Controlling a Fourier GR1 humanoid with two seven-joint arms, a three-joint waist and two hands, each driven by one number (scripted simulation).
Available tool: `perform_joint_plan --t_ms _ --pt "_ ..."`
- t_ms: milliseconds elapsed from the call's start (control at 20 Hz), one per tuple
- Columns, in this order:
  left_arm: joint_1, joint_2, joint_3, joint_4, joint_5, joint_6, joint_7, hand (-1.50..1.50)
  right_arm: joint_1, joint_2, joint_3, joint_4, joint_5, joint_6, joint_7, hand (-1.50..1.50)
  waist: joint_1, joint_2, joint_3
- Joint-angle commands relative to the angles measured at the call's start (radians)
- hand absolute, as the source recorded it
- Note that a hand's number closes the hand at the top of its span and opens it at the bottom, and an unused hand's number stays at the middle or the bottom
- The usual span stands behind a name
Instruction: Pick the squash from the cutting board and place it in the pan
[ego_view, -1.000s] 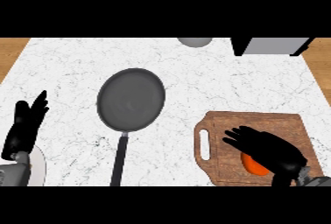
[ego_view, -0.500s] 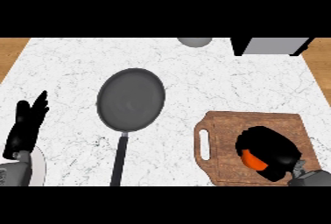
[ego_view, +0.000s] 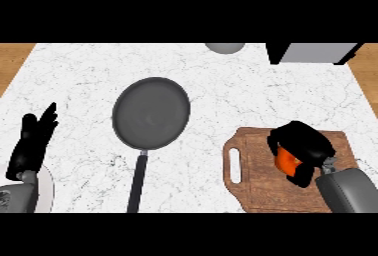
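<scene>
I see my right hand (ego_view: 304, 145) curled round the orange squash (ego_view: 284, 161) on the cutting board (ego_view: 255, 177) at four o'clock; the pan (ego_view: 151, 113) sits centre, my left hand (ego_view: 33, 142) resting open at eight o'clock

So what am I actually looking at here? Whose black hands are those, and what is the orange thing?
You are looking steeply down from a humanoid robot's head at a white marble counter. The grey forearms coming in from the bottom are its own, each ending in a black hand. The right hand is over the wooden cutting board, with its fingers curled round an orange squash, most of which is hidden. The left hand rests open near the left edge, fingers up. In the middle lies a dark pan with nothing in it, its long handle pointing toward the robot. That is where the squash should go.
</scene>
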Motion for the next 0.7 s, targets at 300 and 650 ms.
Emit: perform_joint_plan --t_ms 300,650 --pt "-0.006 0.016 0.034 0.026 0.018 -0.031 -0.018 0.0 -0.215 0.116 -0.187 0.235 -0.081 -0.129 0.039 1.5 -0.006 0.0 0.0" --pt "0.0 -0.012 0.006 -0.031 -0.018 0.015 0.037 0.0 -0.231 0.223 -0.233 0.045 -0.227 -0.259 -0.055 1.5 -0.012 -0.004 0.0"
